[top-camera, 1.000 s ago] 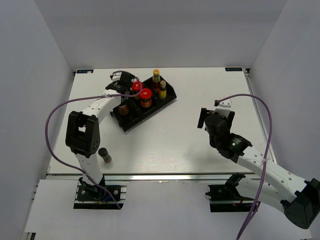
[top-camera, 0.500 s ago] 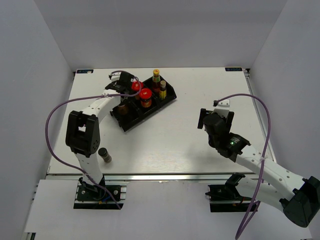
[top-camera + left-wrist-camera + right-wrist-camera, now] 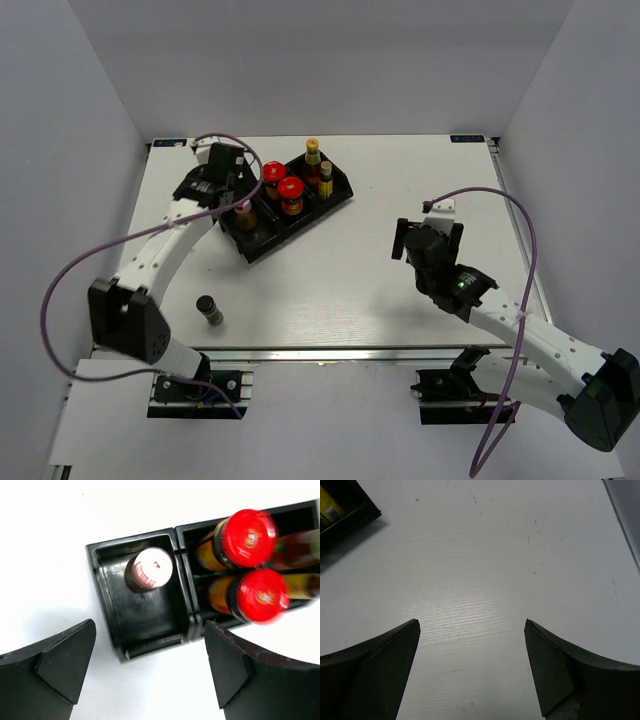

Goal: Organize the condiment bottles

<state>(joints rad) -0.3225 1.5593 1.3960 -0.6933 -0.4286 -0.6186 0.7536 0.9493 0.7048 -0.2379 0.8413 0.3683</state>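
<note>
Evidently the pink-capped bottle (image 3: 148, 569) stands in the tray (image 3: 106, 587), left pincer (image 3: 150, 642) open above it, right pincer (image 3: 472, 630) open too. Next: fetch the dark-capped bottle (image 3: 209, 309) off the table (image 3: 350, 275).

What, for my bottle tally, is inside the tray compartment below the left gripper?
One pink-capped bottle, upright near a corner. Its cap hides most of its body and label.

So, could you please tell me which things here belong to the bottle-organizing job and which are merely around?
Job:
- pink-capped bottle
- two red-lidded jars
- two slim sauce bottles
- dark-capped bottle, standing alone outside the tray
- black tray, holding the other five

Merely around:
- purple cables
</note>
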